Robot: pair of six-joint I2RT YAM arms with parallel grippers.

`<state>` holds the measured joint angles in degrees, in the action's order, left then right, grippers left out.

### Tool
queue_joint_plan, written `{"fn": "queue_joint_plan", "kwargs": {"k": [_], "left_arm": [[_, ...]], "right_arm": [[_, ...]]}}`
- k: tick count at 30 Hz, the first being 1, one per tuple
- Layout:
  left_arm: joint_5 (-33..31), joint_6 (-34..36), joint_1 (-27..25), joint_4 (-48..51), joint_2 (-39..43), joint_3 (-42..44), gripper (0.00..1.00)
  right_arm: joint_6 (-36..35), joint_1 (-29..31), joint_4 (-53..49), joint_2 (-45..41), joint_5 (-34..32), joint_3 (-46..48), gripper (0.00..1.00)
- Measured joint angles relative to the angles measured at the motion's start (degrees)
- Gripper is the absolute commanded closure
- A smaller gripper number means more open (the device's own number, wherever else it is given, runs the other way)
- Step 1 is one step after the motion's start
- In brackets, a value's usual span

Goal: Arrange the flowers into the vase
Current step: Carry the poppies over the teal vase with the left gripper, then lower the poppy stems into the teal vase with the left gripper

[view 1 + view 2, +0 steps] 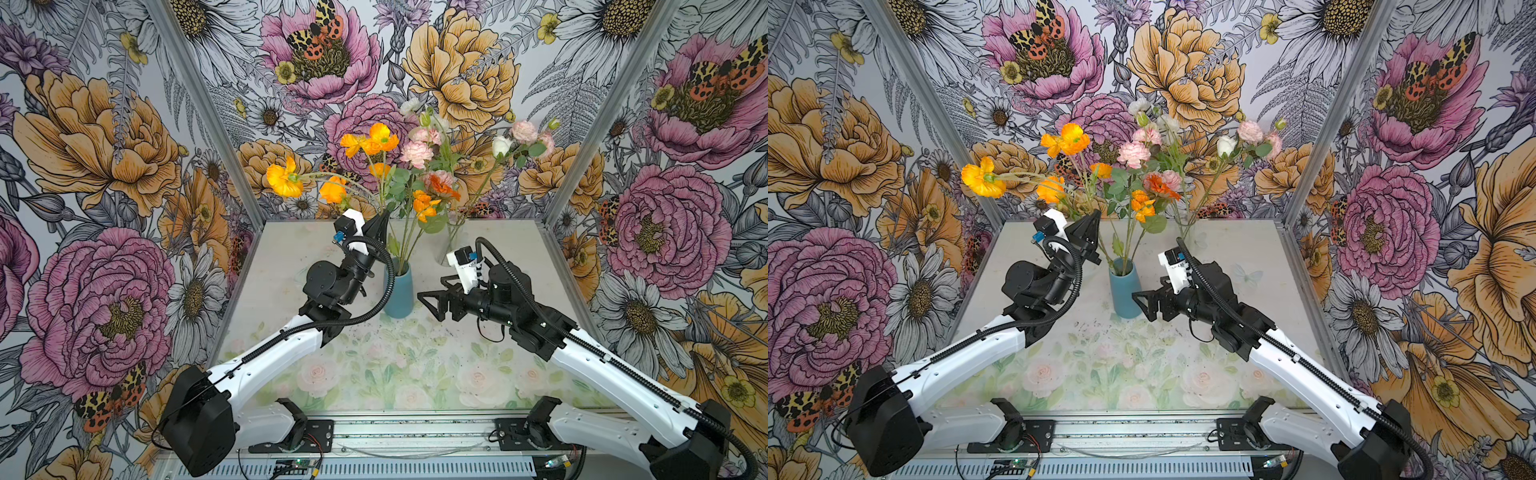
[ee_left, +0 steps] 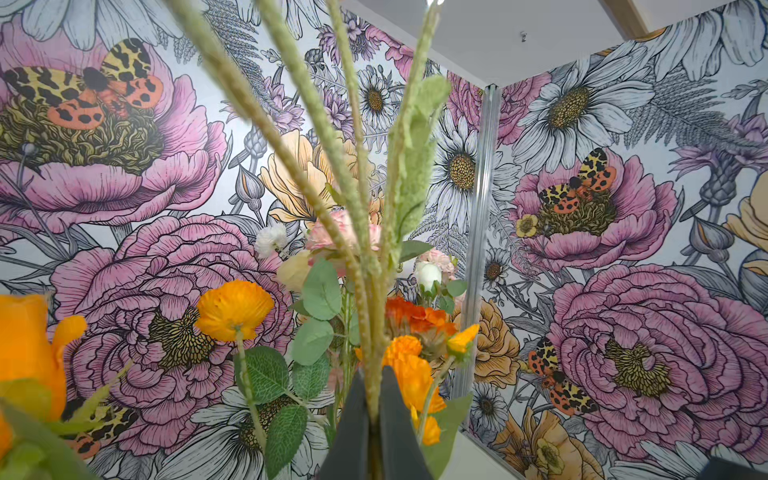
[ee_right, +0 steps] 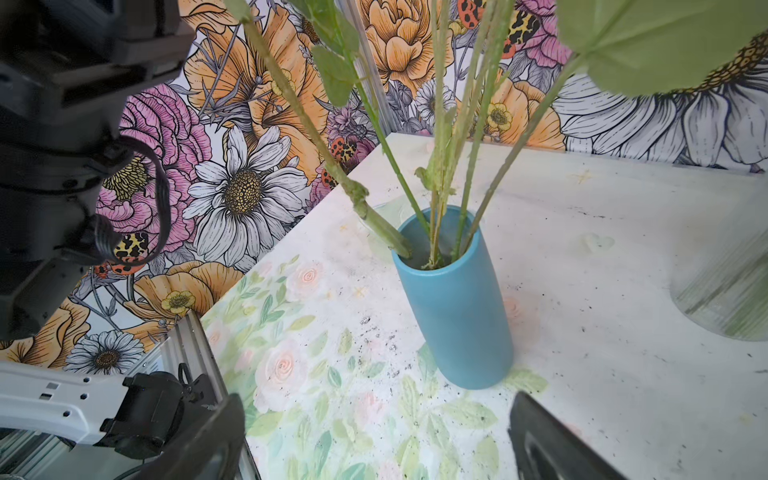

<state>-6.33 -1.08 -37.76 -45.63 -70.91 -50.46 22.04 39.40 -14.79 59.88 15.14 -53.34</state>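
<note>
Both top views show the left tool [image 1: 383,222] clamped on orange flowers [image 1: 286,178], stem ends reaching into the blue vase [image 1: 399,295] mid-counter [image 1: 291,257]; the right tool [image 1: 429,306], jaws apart, sits just beside it, likely to steady it; pink flowers [image 1: 415,151] fill a glass vase [image 1: 453,243] behind

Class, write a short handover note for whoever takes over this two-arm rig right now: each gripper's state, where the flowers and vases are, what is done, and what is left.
Left gripper: shut on the fuzzy green stems of the orange-bloomed flowers, above the tall blue ceramic vase. Their thick lower stem appears to reach into its mouth.
Right gripper: open and empty, beside the blue vase, not touching it.
Done: several stems stand in the blue vase.
Pink and white flowers stand in the ribbed clear glass vase behind.
Left: release the held stems so they settle, then probably move the other flowers across.
</note>
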Motion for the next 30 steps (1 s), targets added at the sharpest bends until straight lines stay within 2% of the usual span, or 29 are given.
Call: {"fn": "queue_joint_plan", "kwargs": {"k": [8, 19, 30], "left_arm": [[-0.3, -1.1, 0.1, -11.3, -2.7, 5.0, 1.0], [-0.3, 0.9, -2.9, -24.5, -13.1, 11.7, 1.0], [-2.4, 4.0, -4.2, -29.6, -15.3, 18.9, 1.0]], "right_arm": [[0.3, 0.0, 0.0, 0.2, 0.2, 0.0, 0.01], [0.0, 0.0, 0.0, 1.6, 1.3, -0.1, 0.0], [0.0, 0.0, 0.0, 2.1, 1.7, -0.1, 0.0]]}}
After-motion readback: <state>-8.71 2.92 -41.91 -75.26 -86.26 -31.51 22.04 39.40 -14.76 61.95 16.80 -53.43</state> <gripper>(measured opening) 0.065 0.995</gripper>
